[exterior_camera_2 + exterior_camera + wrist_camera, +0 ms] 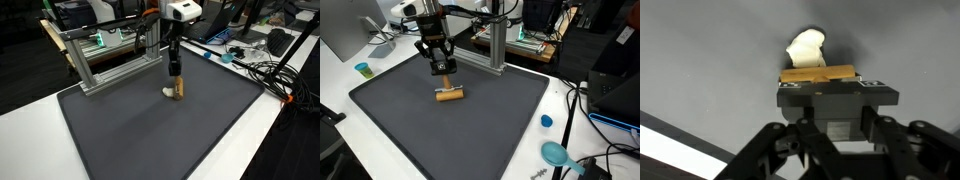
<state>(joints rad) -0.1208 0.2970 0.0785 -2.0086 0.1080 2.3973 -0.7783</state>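
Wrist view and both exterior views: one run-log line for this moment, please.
gripper: holding brown wooden object | object: held above dark grey mat | white lump: beside object

we see dark mat (pixel 470 135) covering white table (pixel 345 85). small blue cup (pixel 362 69) on table just off mat's corner. blue lid (pixel 546 121) and teal scoop (pixel 556 153) on table past opposite edge. aluminium frame (pixel 498 45) stands at mat's far edge. cables (pixel 262 70) tangled on table beside mat.
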